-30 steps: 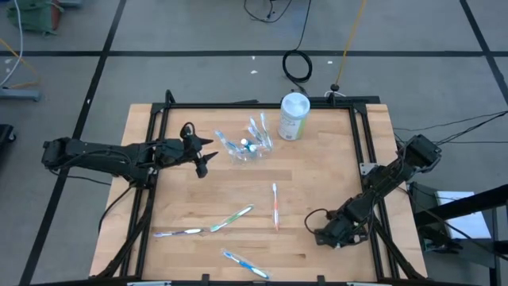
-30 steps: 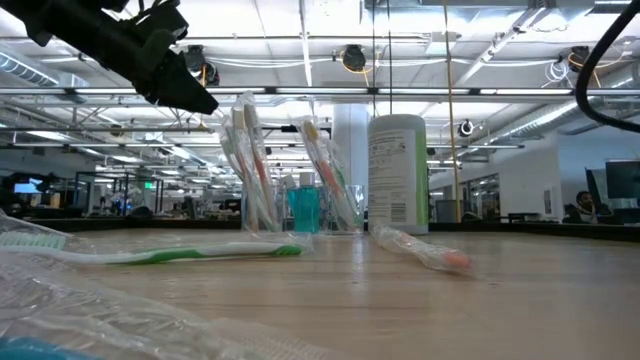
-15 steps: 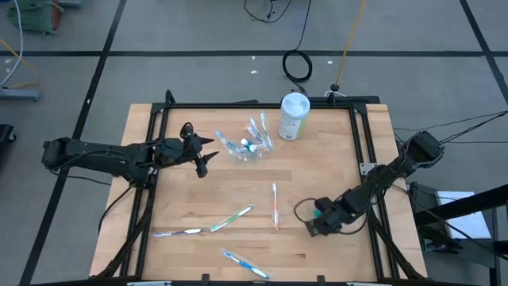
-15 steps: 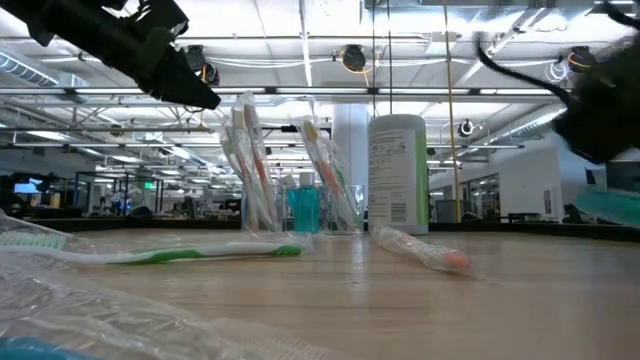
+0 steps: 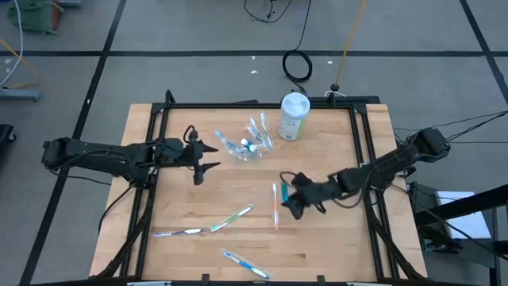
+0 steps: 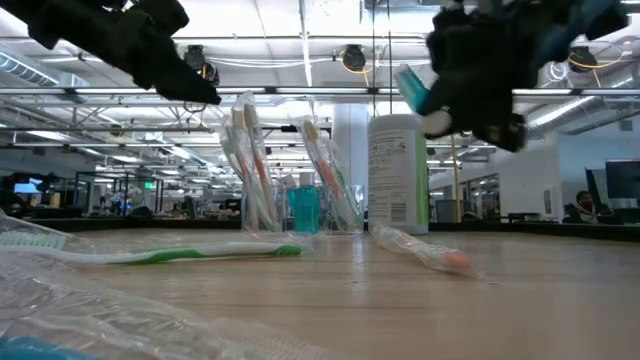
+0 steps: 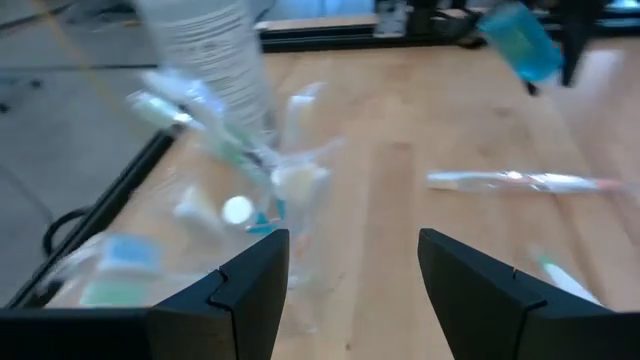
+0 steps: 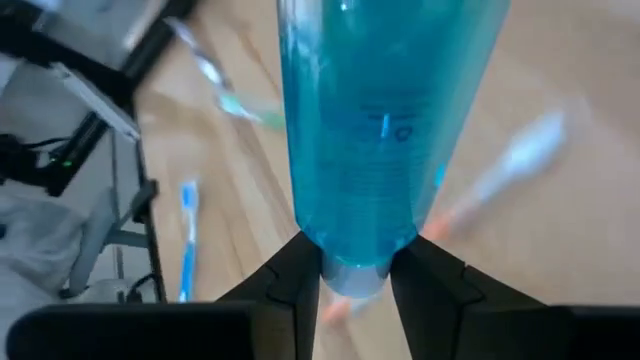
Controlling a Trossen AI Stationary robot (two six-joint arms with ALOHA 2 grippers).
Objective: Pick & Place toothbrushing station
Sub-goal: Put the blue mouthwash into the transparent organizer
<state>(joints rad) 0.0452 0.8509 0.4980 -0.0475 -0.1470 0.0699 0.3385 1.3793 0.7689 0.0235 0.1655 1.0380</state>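
The right gripper (image 5: 292,199) is pinching a blue toothpaste tube (image 8: 385,130) — its two dark fingers (image 8: 290,290) press on the tube's narrow capped end, so the jaws stand partly closed around it and not touching each other. The tube's long axis runs straight out from between the fingers, its broad end pointing away from the wrist; in the low view it shows as a teal tube (image 6: 412,88) carried well above the table (image 5: 317,246), tilted, beside the white-and-green canister (image 5: 293,116). From above, this gripper hangs over the middle of the table, just beside the orange-tipped toothbrush (image 5: 275,205), which lies with its long axis running from the canister side of the table toward the opposite edge. The left gripper (image 5: 208,156) holds nothing — its jaws are spread wide, with bare table showing between the fingers (image 7: 250,285) — and it hovers just beside the clear plastic cup (image 5: 248,146), pointing at it. The cup stands near the canister with several toothbrushes (image 6: 245,165) leaning upright in it. Three more toothbrushes lie flat toward the table's opposite edge: a green one (image 5: 232,216), a pale one (image 5: 178,233) and a blue one (image 5: 244,263).
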